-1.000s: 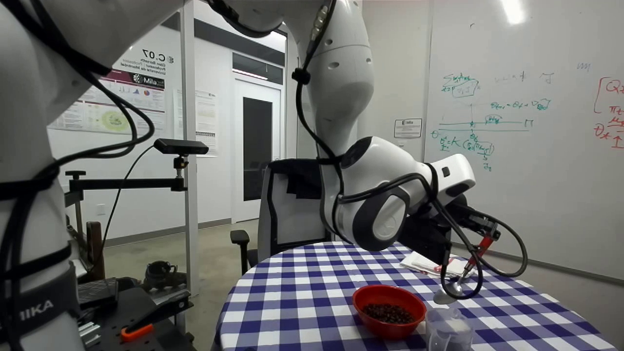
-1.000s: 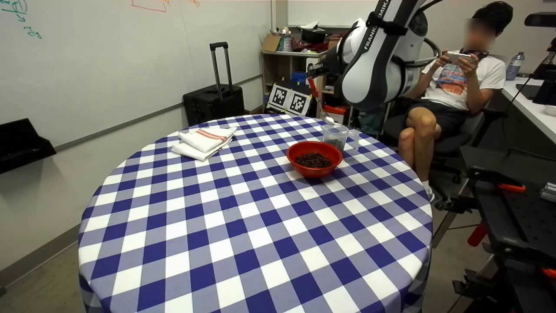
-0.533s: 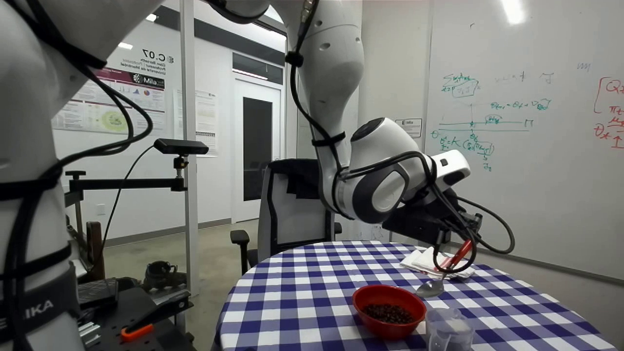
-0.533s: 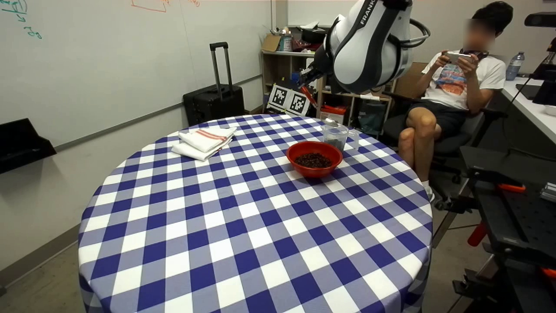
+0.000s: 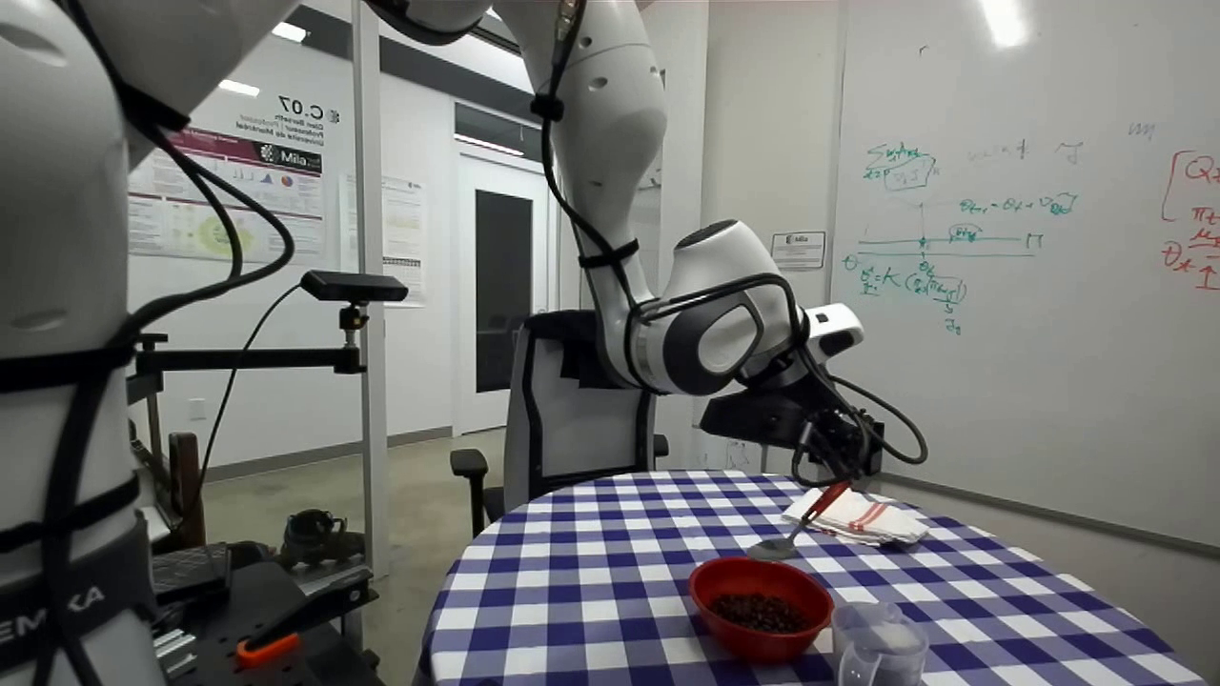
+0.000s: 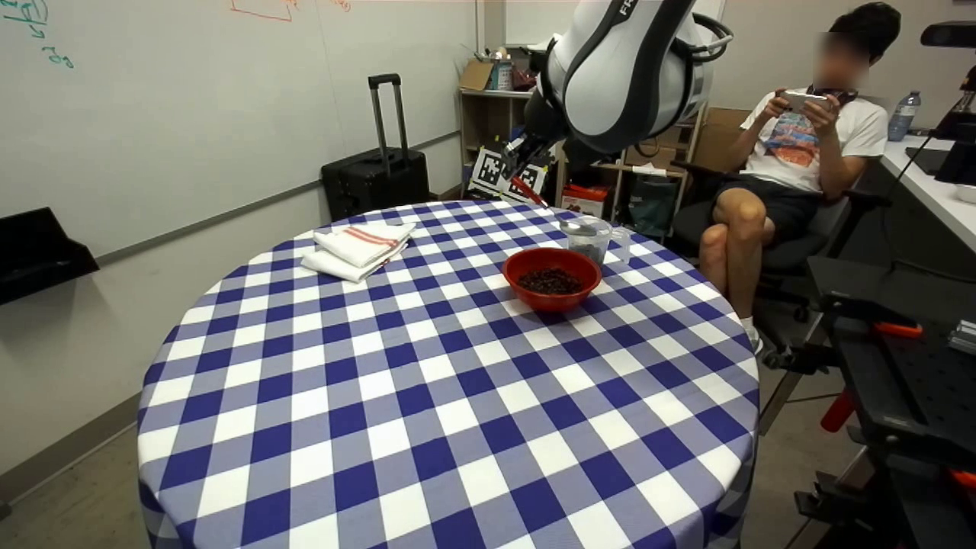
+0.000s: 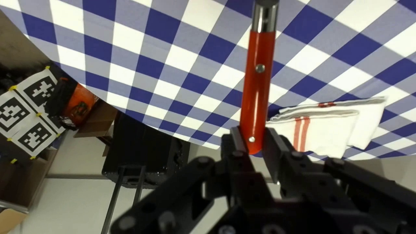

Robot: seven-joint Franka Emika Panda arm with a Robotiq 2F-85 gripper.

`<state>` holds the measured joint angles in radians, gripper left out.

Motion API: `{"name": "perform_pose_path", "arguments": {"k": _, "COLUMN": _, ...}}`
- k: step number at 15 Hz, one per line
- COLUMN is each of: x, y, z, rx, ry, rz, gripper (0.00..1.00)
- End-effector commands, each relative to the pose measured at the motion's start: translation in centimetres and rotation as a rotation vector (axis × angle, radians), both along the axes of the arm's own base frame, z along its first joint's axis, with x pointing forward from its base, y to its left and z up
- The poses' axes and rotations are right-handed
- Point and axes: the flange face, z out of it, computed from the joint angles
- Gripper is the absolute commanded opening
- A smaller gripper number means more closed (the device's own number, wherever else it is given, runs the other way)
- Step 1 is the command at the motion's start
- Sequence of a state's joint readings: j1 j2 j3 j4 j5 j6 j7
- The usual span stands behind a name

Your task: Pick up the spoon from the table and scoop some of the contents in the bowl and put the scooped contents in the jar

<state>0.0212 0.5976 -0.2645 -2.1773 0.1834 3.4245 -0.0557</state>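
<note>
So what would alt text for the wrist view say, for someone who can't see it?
A black tool grips a red-handled spoon, cut off by the top edge, above a table covered in blue-and-white check. Folded white fabric with red stripes lies at right.

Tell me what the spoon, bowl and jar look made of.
Spoon: glossy red handle, probably plastic, by its bright highlight; collar mirror-shiny, apparently metal. Bowl: smooth, evenly red, perhaps plastic. Jar: colourless, see-through, so glass or clear plastic.

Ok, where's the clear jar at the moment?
In an exterior view, the clear jar stands upright on the table at the picture's bottom, right of centre, just right of the red bowl.
</note>
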Motion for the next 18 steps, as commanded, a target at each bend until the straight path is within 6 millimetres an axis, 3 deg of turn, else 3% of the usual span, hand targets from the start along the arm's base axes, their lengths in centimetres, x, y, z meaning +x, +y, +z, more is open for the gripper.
{"name": "perform_pose_path", "arguments": {"k": 1, "x": 0.0, "y": 2.5, "z": 0.3, "rx": -0.011, "ry": 0.096, "rz": 0.041, "gripper": 0.05}}
{"name": "perform_pose_path", "arguments": {"k": 10, "x": 0.9, "y": 11.4, "z": -1.7, "rx": 0.006, "ry": 0.239, "rz": 0.167, "gripper": 0.05}}
{"name": "perform_pose_path", "arguments": {"k": 18, "x": 0.5, "y": 15.7, "z": -5.3, "rx": 0.055, "ry": 0.374, "rz": 0.188, "gripper": 0.05}}
